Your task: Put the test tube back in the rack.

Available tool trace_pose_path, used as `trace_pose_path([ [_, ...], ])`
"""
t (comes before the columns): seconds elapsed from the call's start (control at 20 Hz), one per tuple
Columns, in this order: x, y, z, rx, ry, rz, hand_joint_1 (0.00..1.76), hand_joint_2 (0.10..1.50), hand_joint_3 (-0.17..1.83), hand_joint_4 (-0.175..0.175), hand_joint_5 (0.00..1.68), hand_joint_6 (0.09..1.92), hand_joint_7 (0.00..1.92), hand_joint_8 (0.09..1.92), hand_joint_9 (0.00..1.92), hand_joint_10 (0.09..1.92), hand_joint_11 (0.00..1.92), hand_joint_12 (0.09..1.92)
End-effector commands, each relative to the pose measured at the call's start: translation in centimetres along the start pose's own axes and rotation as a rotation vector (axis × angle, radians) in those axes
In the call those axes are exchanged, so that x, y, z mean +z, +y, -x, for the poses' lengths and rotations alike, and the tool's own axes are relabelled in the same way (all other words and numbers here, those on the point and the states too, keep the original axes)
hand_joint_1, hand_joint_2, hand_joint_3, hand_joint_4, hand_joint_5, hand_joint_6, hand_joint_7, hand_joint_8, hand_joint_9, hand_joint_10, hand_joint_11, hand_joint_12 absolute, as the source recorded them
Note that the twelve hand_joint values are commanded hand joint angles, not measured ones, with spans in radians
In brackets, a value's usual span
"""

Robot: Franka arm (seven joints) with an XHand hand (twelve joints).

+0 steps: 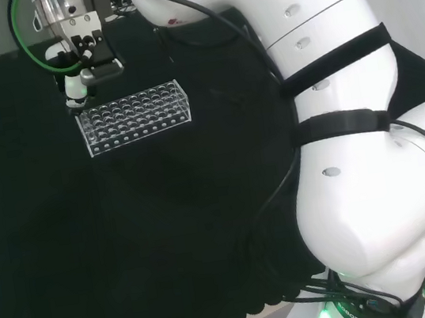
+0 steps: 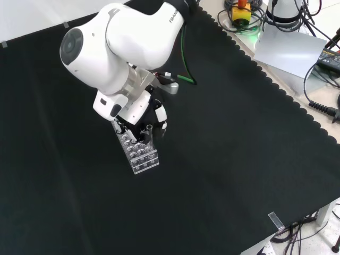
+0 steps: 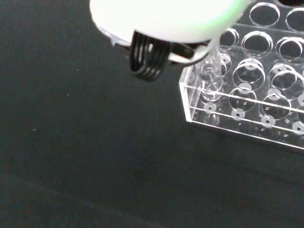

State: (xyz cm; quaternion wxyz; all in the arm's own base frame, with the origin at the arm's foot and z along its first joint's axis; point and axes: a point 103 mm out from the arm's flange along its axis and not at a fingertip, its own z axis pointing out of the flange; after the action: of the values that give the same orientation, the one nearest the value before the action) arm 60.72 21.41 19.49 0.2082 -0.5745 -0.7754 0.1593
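Observation:
A clear plastic rack [image 1: 135,113] with several rows of round holes lies on the black cloth. My hand [image 1: 77,55] hangs over its left end in the head view. In the front view the hand [image 2: 139,110] sits at the rack's [image 2: 142,158] near end, fingers curled beside a clear test tube [image 2: 149,134] that stands upright. In the wrist view the test tube [image 3: 210,66] drops from under the blurred white hand [image 3: 166,19] into a corner hole of the rack [image 3: 247,121]. Its lower end is inside the rack. The other holes look empty.
Black cloth spreads wide around the rack on all sides. The arm's white links [image 1: 355,146] rise at the right of the head view. Cables and a grey box [image 2: 289,48] lie beyond the cloth's scalloped edge in the front view.

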Motion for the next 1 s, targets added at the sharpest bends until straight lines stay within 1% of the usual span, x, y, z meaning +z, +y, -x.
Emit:
trace_pose_path([
  [0.05,0.7,0.6,0.2,0.004,-0.004,-0.017,1.23,0.64,0.63,-0.175,1.37,0.46,1.68,0.56,1.59,0.49,0.99,1.13],
  [0.25,1.5,1.4,0.7,0.007,-0.001,-0.046,1.23,0.64,0.63,-0.175,1.37,0.46,1.68,0.56,1.59,0.49,0.99,1.13],
  [0.5,3.0,1.9,1.4,0.016,-0.005,-0.055,1.23,0.64,0.63,-0.175,1.37,0.46,1.68,0.56,1.59,0.49,0.99,1.13],
  [0.7,3.2,1.9,1.4,0.020,-0.001,-0.058,1.23,0.64,0.63,-0.175,1.37,0.46,1.68,0.56,1.59,0.49,0.99,1.13],
  [0.75,3.2,1.9,1.4,0.020,0.012,-0.060,1.23,0.64,0.63,-0.175,1.37,0.46,1.68,0.56,1.59,0.49,0.99,1.13],
  [0.8,3.1,1.9,1.5,0.019,0.042,-0.077,1.23,0.64,0.63,-0.175,1.37,0.46,1.68,0.56,1.59,0.50,0.98,1.14],
  [0.85,3.0,1.9,1.6,0.013,0.071,-0.101,1.26,0.62,0.68,-0.175,1.35,0.51,1.57,0.58,1.57,0.52,0.95,1.16],
  [0.9,2.9,1.9,1.8,0.003,0.091,-0.125,1.28,0.65,0.64,-0.175,1.30,0.57,1.44,0.61,1.51,0.53,0.87,1.21],
  [0.95,2.7,1.8,1.9,-0.006,0.108,-0.144,1.24,0.73,0.54,-0.156,1.23,0.67,1.36,0.68,1.40,0.59,0.75,1.29],
  [1.0,2.5,1.7,2.0,-0.014,0.118,-0.157,1.20,0.71,0.55,-0.136,1.09,0.72,1.24,0.76,1.27,0.67,0.63,1.36],
])
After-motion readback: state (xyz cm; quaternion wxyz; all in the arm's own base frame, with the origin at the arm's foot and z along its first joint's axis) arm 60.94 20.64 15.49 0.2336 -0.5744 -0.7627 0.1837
